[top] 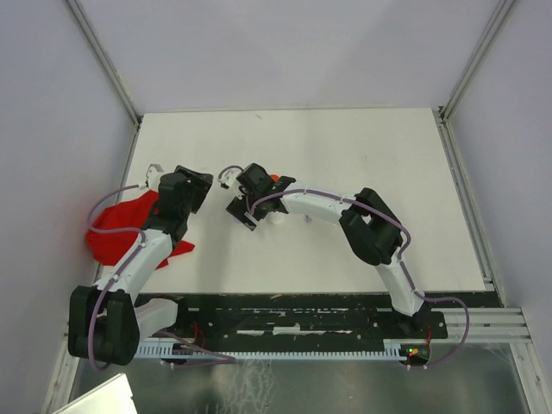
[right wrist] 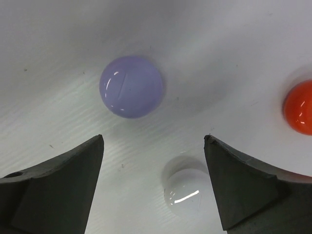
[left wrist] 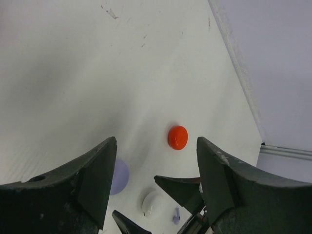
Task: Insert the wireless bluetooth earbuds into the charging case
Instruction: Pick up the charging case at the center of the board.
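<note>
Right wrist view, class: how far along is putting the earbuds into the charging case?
Done: nothing visible. The lilac disc, white disc and red disc lie apart, none showing an earbud. In hand: nothing; the right gripper hangs open above them and the left gripper is open too. Left: everything; a tiny lilac bit, perhaps an earbud, lies loose beside the white disc.

Three round discs: lilac (right wrist: 130,86), white (right wrist: 187,191), red (right wrist: 300,107). One tiny lilac earbud (left wrist: 176,215). One red cloth (top: 116,226).
</note>
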`<state>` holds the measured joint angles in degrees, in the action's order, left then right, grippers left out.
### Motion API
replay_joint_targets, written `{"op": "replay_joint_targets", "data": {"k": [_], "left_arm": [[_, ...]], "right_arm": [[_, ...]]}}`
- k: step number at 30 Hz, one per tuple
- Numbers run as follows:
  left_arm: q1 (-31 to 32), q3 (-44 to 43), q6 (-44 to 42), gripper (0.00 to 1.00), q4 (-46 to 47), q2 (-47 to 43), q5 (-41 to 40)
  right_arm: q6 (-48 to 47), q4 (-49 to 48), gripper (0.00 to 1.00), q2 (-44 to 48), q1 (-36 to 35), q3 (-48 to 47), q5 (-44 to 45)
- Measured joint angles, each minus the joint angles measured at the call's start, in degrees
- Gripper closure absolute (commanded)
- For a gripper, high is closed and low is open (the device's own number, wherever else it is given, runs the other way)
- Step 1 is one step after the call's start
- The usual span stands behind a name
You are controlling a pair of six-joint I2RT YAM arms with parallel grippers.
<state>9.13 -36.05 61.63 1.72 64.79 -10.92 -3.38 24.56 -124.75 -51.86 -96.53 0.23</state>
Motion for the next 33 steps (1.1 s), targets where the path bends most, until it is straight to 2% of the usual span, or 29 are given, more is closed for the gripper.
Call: {"op": "replay_joint_targets", "data": {"k": [22, 33], "left_arm": [[-3.08, 1.86, 0.02, 0.27, -2.1, -1.22, 2.56], [-4.68, 2.12, 0.02, 0.27, -3.1, -2.56, 3.26]], "right_arm": [[-0.98, -0.07, 0.08, -9.27, -1.4, -10.47, 0.02], [0.94, -0.09, 0.07, -10.25, -0.81, -12.31, 4.63]]}}
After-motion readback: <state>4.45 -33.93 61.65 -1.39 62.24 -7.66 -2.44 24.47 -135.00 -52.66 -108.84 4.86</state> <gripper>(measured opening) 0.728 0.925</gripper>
